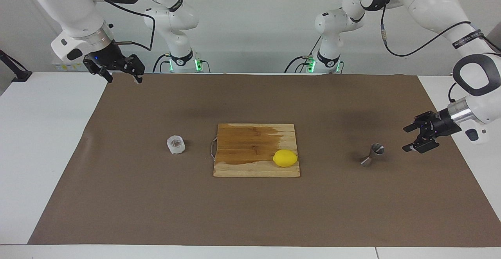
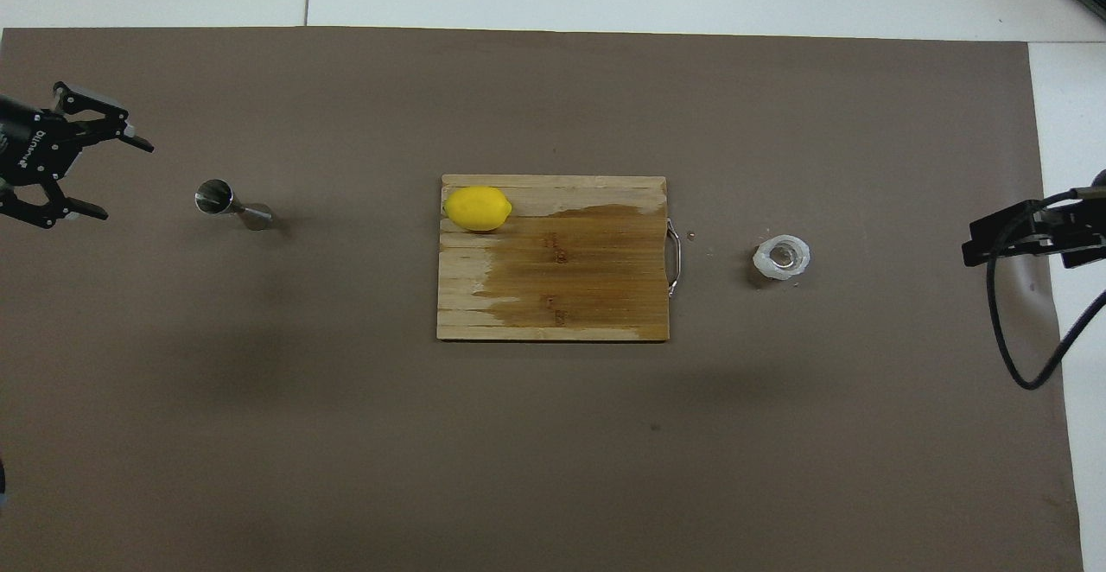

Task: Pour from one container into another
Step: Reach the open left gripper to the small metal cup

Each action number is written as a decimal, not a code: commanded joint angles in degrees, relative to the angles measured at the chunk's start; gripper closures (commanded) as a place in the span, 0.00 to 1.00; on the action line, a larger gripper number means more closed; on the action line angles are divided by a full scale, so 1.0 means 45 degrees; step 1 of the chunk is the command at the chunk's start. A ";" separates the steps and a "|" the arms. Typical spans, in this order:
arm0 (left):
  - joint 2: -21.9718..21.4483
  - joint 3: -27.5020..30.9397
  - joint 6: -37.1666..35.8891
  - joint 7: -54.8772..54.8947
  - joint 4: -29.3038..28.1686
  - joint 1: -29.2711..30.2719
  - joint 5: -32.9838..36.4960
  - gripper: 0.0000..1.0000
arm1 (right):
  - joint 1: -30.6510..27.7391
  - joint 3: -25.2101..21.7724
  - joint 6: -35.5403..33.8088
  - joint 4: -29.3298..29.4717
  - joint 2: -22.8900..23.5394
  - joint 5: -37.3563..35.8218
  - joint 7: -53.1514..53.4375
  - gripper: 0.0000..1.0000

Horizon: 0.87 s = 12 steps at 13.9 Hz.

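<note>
The squat translucent whitish cup (image 1: 175, 144) stands on the brown mat toward the right arm's end of the table; it also shows in the overhead view (image 2: 782, 257). The steel hourglass jigger (image 1: 372, 154) stands on the mat toward the left arm's end (image 2: 232, 203). My left gripper (image 1: 407, 138) is open and empty, raised beside the jigger and apart from it (image 2: 125, 181). My right gripper (image 1: 124, 80) is open and empty, raised over the mat's edge at the right arm's end, well away from the cup (image 2: 972, 248).
A wooden cutting board (image 1: 250, 149) with a wet dark patch and a metal handle lies mid-table between cup and jigger (image 2: 562, 278). A yellow lemon (image 1: 285, 158) sits on its corner toward the jigger (image 2: 477, 208). The brown mat (image 1: 250, 212) covers most of the table.
</note>
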 commanded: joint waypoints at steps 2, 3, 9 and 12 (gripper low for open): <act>0.0540 -0.0036 0.1556 -0.1124 -0.0916 0.0296 -0.1297 0.00 | -0.0199 0.0125 -0.0027 -0.0301 -0.0258 0.0230 -0.0135 0.00; 0.0443 -0.0036 0.2356 -0.1202 -0.1561 0.0297 -0.1396 0.00 | -0.0199 0.0125 -0.0028 -0.0282 -0.0258 0.0230 -0.0135 0.00; 0.0638 -0.0016 0.3418 -0.1865 -0.3632 0.0629 -0.3522 0.00 | -0.0199 0.0125 -0.0028 -0.0282 -0.0258 0.0230 -0.0135 0.00; 0.0072 -0.0036 0.4080 -0.2003 -0.5351 0.0570 -0.5023 0.00 | -0.0199 0.0124 -0.0008 -0.0282 -0.0258 0.0230 -0.0135 0.00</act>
